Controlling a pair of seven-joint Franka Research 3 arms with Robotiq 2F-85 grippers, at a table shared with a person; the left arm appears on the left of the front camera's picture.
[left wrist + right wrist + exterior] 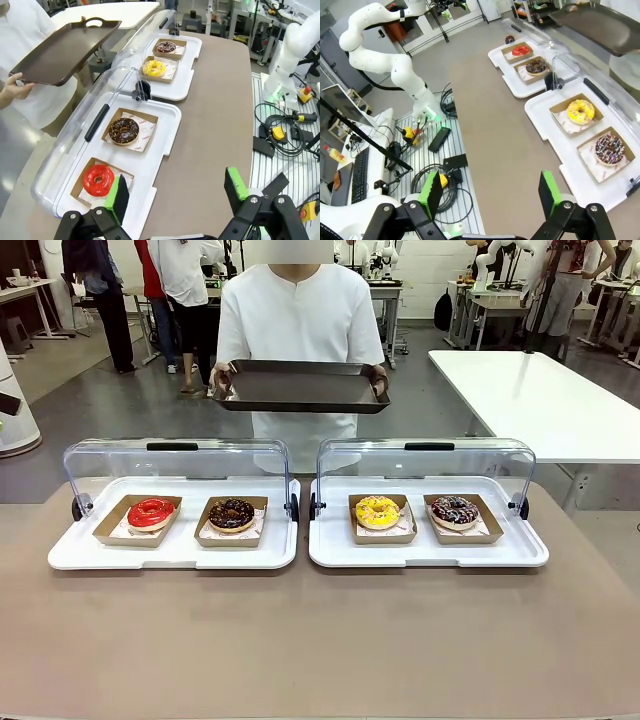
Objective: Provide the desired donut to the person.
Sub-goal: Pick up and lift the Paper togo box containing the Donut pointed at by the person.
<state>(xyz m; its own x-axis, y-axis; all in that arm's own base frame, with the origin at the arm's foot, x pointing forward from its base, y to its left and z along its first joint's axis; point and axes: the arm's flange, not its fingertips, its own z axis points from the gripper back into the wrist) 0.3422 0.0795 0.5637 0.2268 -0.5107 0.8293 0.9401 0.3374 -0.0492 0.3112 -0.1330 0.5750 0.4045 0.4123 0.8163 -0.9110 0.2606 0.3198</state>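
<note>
Four donuts lie in brown paper trays on two white display trays with raised clear lids. On the left tray (170,550) are a red donut (151,512) and a chocolate donut (231,513). On the right tray (430,552) are a yellow donut (377,511) and a dark sprinkled donut (454,510). The person (300,315) stands at the far side holding an empty dark serving tray (300,387) in both hands. My left gripper (175,192) hangs open above the table's near edge, well away from the red donut (98,180). My right gripper (490,192) is open, well away from the sprinkled donut (609,148).
The brown table (320,640) is bare in front of the display trays. Cables and small devices lie on the slatted side stand (285,135). The left arm (390,55) shows far off in the right wrist view. Other tables and people stand in the background.
</note>
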